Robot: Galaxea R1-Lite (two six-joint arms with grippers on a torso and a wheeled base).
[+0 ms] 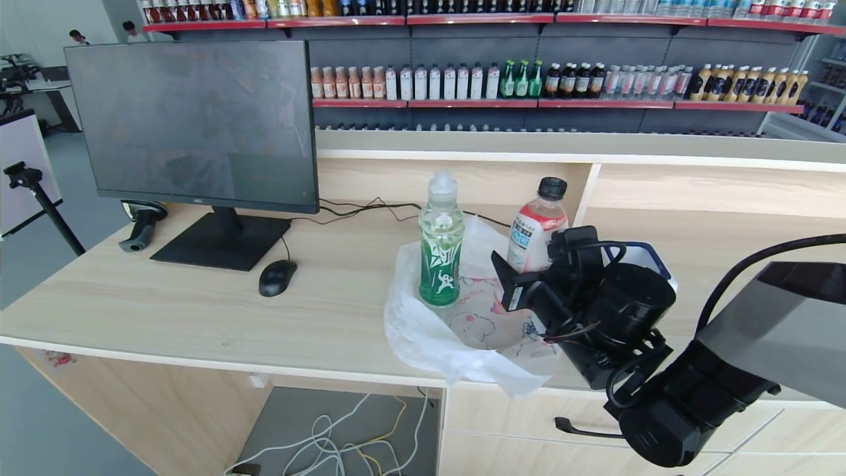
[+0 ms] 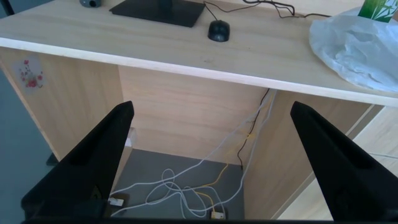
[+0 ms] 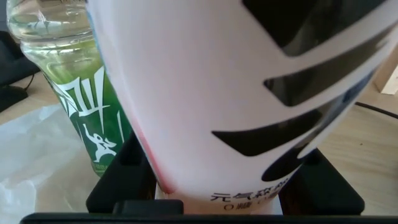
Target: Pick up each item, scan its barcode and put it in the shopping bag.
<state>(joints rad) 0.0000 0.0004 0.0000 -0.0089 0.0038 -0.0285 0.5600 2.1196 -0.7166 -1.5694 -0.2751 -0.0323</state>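
Right gripper (image 1: pixel 525 272) clasps the white bottle (image 1: pixel 535 228) low down, just beside the green bottle (image 1: pixel 441 248), which stands on the shopping bag (image 1: pixel 423 330). Left gripper (image 2: pixel 211 168) gapes wide, well apart from the green bottle. From the right wrist, the white bottle sits close between the fingers. Best to lower it onto the shopping bag, beside the green bottle, then let go.

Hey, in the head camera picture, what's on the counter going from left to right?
Barcode scanner → mouse → green bottle → pink-labelled bottle. The monitor and the shopping bag overlap these, so they are left out.
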